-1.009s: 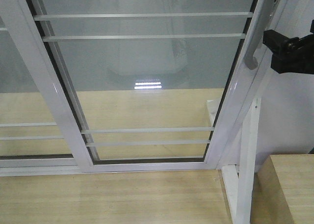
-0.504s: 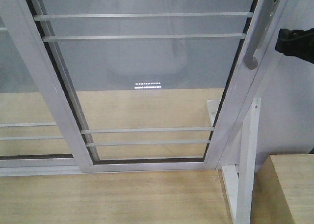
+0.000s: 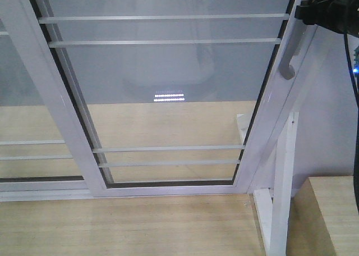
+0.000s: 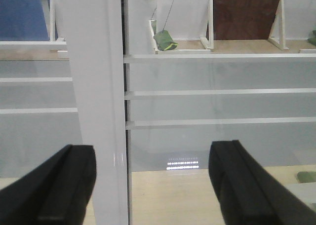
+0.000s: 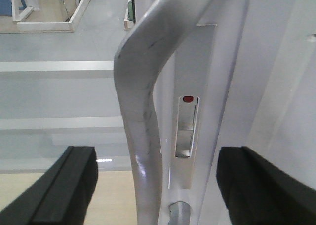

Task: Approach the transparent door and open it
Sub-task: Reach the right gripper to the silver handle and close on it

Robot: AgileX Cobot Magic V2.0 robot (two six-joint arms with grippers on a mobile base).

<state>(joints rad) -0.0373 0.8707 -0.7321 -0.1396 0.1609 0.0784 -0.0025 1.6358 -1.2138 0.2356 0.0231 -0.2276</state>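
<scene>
A pale wooden floor (image 3: pixel 129 222) covered the near ground and gave way farther off to a smooth grey floor (image 3: pixel 168 71), where two short dashed bars of reflected light (image 3: pixel 169 96) shone white. On the right stood a plain white wall (image 3: pixel 331 127), with a white post (image 3: pixel 283 177) on a small foot in front of it and a light wooden cabinet (image 3: pixel 331 211) in the lower corner. In the far room were a dark brown panel (image 4: pixel 244 13) braced by white struts, a blue board (image 4: pixel 22 13) and a green bag (image 4: pixel 165 40) beside a white frame.
</scene>
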